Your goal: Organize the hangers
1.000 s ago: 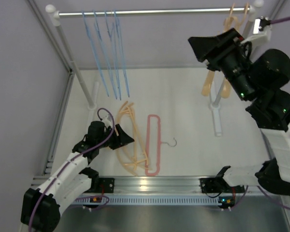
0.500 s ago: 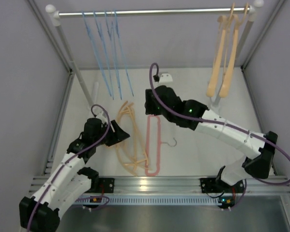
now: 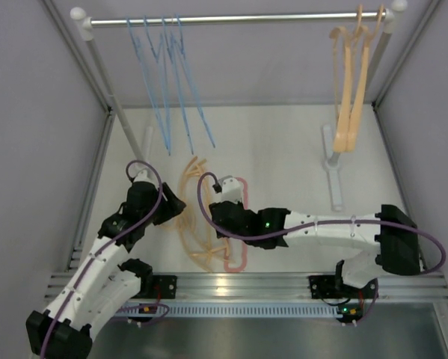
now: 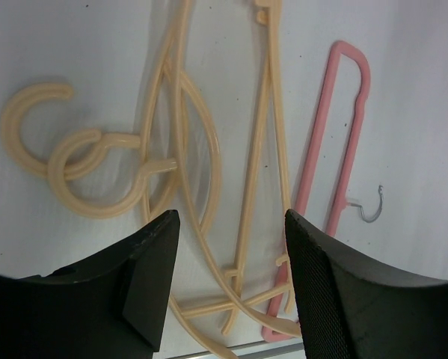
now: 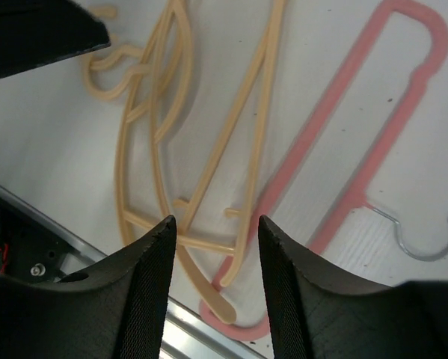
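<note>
On table (image 3: 298, 149): thick peach plastic hangers (image 4: 272, 112) beside pink plastic hanger w/ metal hook (image 5: 324, 112). L gripper (image 4: 229, 224) & R gripper (image 5: 216, 232) hover above, jaws spread.

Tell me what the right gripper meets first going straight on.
Likely the peach hangers on the table: their bars cross between the right gripper's open jaws, with the pink hanger just beside. Depth unclear.

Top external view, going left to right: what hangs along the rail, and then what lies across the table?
Rail: blue wire hangers → hanging peach hangers. Table: loose peach hangers → pink hanger → right stand foot.
</note>
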Robot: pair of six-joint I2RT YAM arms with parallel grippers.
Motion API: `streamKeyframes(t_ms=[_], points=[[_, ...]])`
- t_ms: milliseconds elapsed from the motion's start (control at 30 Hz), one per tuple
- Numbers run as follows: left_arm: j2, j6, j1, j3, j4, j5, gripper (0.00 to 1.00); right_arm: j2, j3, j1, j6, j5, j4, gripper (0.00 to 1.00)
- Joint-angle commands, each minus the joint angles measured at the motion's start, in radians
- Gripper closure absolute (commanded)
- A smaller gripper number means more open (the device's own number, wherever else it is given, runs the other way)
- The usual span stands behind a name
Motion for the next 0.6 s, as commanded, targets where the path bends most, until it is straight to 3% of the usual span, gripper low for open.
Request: streamKeyframes(t_ms=[0, 267, 567], points=[[0.01, 0.003, 0.001, 0.06, -0.012, -0.064, 0.37, 0.066, 0.004, 0.054, -0.014, -0.043, 0.194, 0.54], [0.019, 0.029, 0.009, 0.092, -0.012, -0.079, 0.35, 0.223, -0.022, 0.072, -0.063, -0.159, 0.386, 0.56], [0.01, 0.034, 0.012, 0.088, -0.013, -0.073, 0.34, 0.358, 0.019, 0.086, -0.075, -0.164, 0.403, 0.58]])
